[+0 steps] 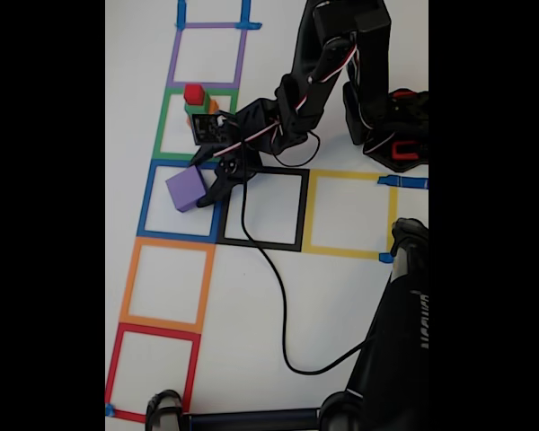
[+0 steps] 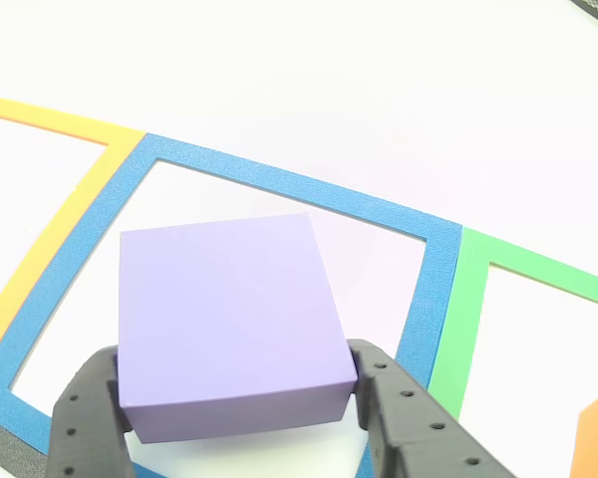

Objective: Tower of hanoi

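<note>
Fixed view shows one purple cube (image 1: 186, 189) inside the blue tape square (image 1: 149, 199), with the tool (image 1: 210, 182) clenched on it; in the other view its two black fingers (image 2: 85, 413) press the cube's (image 2: 224, 319) left and right sides. One red cube (image 1: 194, 93) tops one green cube (image 1: 196, 109), with one orange cube (image 1: 213, 107) partly hidden beneath them, all within the green tape square (image 1: 163, 126). Seven tape squares lie on the white desk (image 1: 341, 296): purple, green, blue, orange, red, black and yellow. One black cable (image 1: 274, 296) trails across the desk.
</note>
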You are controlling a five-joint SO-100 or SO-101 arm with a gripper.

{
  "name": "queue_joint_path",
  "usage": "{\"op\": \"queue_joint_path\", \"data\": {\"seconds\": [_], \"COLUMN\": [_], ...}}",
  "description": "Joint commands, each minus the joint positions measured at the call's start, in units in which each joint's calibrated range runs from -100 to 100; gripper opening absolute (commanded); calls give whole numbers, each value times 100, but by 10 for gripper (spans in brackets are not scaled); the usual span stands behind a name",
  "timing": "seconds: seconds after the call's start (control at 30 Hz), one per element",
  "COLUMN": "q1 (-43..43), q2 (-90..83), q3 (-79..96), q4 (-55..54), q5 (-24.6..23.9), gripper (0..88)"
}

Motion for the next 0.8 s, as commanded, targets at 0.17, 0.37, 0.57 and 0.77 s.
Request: {"op": "queue_joint_path", "data": {"seconds": [0.17, 0.37, 0.57, 0.77], "q1": [42, 13, 52, 80], "q2": [502, 567, 744, 914], "q3": [-560, -533, -551, -533], "q4": [-425, -506, -660, -871], "q5": [36, 36, 36, 36], "gripper": [151, 153, 159, 188]}}
